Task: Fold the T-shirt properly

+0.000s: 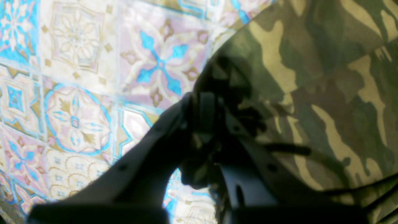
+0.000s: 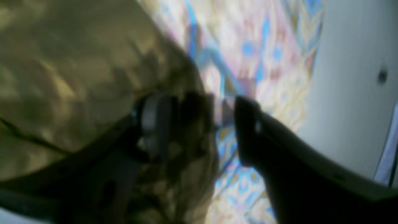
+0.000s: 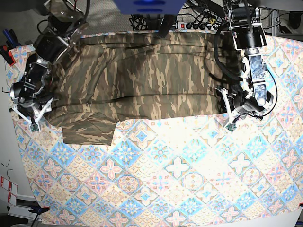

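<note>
The camouflage T-shirt [image 3: 142, 75] lies spread across the far half of the table, with one sleeve [image 3: 87, 130] reaching toward the near side at the left. My left gripper [image 3: 228, 112] is at the shirt's near right corner. In the left wrist view its fingers [image 1: 202, 121] meet on the edge of the cloth [image 1: 311, 77]. My right gripper [image 3: 27, 117] hovers at the shirt's left edge. In the blurred right wrist view its gripper [image 2: 202, 124] is open, one finger against the cloth [image 2: 77, 62] and the other over the tablecloth.
A blue-and-cream tile-patterned tablecloth [image 3: 180, 165] covers the table. Its white left edge [image 2: 342, 77] runs close beside my right gripper. Cables and a power strip [image 3: 199, 23] sit at the near left, beyond the table's left edge.
</note>
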